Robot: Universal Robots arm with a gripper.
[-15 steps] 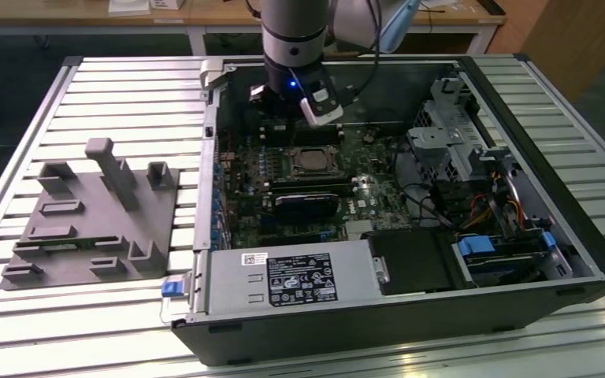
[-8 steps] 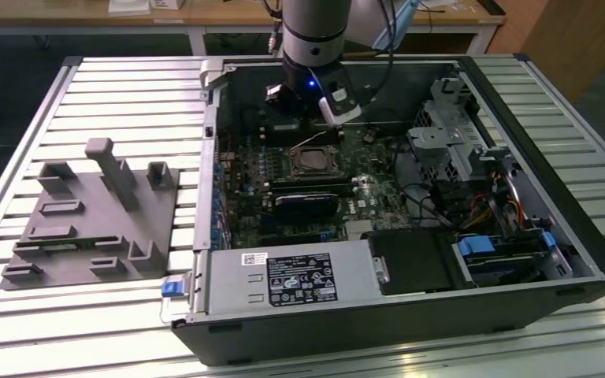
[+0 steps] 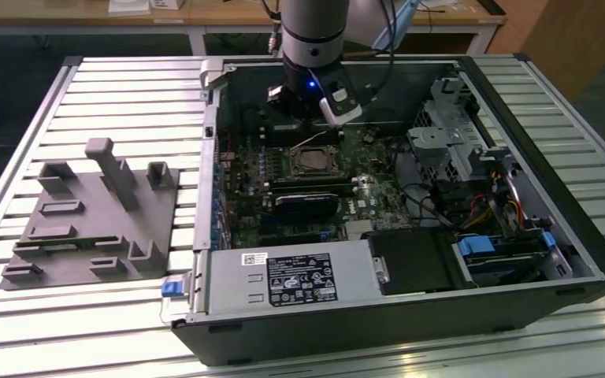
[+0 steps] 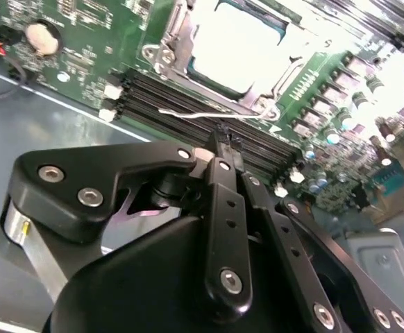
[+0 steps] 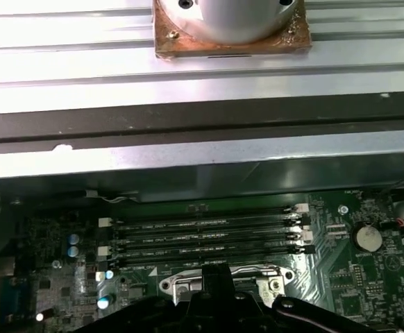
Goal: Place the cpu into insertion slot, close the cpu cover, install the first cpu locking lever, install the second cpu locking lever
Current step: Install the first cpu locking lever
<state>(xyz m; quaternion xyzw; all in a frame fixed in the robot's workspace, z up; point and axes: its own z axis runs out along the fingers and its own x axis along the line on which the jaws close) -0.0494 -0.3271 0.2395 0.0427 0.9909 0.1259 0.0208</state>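
Obs: black pincer (image 4: 221, 147) clenched on nothing, tip just beside thin lever wire (image 4: 202, 114) at far side of metal-rimmed square insertion slot (image 3: 313, 161), pale silvery cpu (image 4: 237, 41) seated inside, framed by silvery cpu cover (image 4: 166, 52); judgement: press slowly on wire alone, sparing green motherboard (image 4: 84, 35).

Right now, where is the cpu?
In the second wrist view the cpu sits in the socket on the green motherboard, beside the long memory slots; in the exterior view it lies just below the end effector.
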